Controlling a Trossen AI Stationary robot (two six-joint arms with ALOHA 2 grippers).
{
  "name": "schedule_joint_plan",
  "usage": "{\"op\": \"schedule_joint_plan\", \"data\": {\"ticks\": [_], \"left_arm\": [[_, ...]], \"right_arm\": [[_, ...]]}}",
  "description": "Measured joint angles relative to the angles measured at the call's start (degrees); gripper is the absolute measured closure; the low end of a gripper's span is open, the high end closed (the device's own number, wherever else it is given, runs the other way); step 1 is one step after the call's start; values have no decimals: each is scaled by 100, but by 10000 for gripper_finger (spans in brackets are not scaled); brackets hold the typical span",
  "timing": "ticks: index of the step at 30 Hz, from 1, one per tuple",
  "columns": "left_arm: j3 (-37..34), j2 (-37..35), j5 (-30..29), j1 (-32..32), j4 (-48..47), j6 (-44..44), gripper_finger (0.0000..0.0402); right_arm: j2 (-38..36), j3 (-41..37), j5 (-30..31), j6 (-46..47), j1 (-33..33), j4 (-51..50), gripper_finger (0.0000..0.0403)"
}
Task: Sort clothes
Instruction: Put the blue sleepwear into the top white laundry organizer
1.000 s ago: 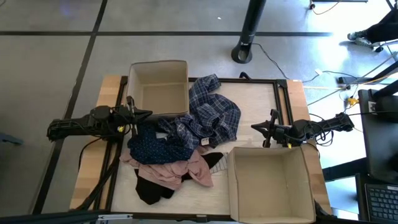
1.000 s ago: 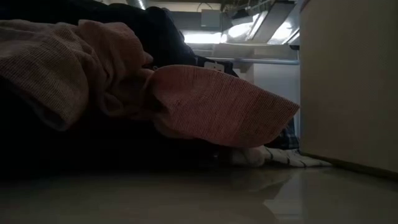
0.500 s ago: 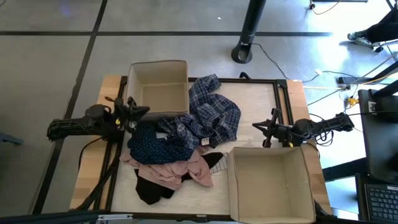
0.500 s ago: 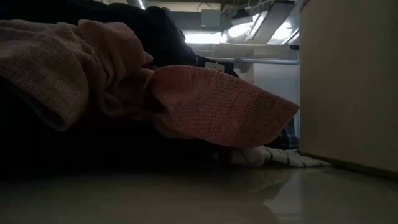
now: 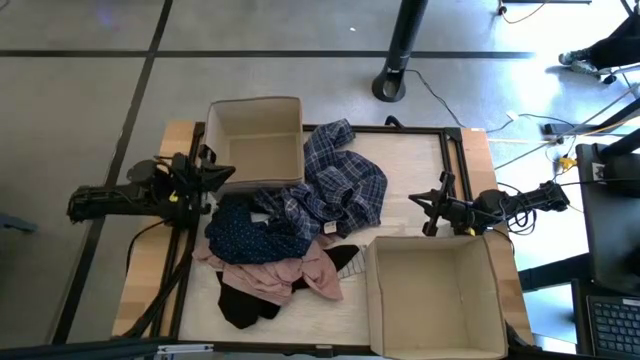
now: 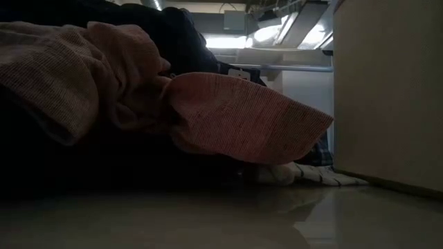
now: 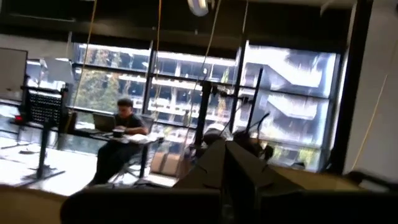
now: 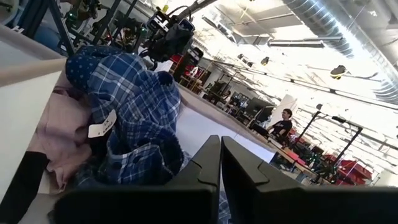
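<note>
Sorting not begun: both tools, left (image 5: 222, 172) & right (image 5: 425, 205), closed, empty; next needs grabbing plaid shirt (image 5: 335, 185) off clothes pile.

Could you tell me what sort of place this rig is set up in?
Probably an open lab or workshop: tall windows behind a person at a desk, exposed ceiling ducting, and a monitor beside the table.

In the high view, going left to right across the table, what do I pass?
left gripper → navy patterned piece → plaid shirt → right gripper → right arm's wrist
</note>
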Motion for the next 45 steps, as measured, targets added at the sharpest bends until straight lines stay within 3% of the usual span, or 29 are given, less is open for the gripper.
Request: {"op": "schedule_joint_plan", "data": {"ticks": [8, 19, 23, 31, 34, 40, 45], "left_arm": [[1485, 1843, -2, 0, -729, 629, 400], [3917, 4031, -2, -34, -2907, 1318, 400], [4194, 4473, 1, -59, -3068, 1380, 400], [4192, 4991, -280, -24, -2332, 1720, 397], [4192, 5059, -284, -40, -2407, 1785, 370], [4191, 5038, -279, -276, -2833, 1402, 268], [4484, 5009, 166, -762, -4001, 631, 201]], "right_arm": [[1, 4, 0, -130, 0, 110, 386], [0, 4, 0, -382, 0, 93, 386], [0, 7, 0, -366, 0, -25, 386], [0, 7, 0, -352, 0, -61, 386], [0, 7, 0, -345, 0, -61, 386], [2, 7, 0, -345, 0, -61, 386], [0, 7, 0, -343, 0, -63, 386]]}}
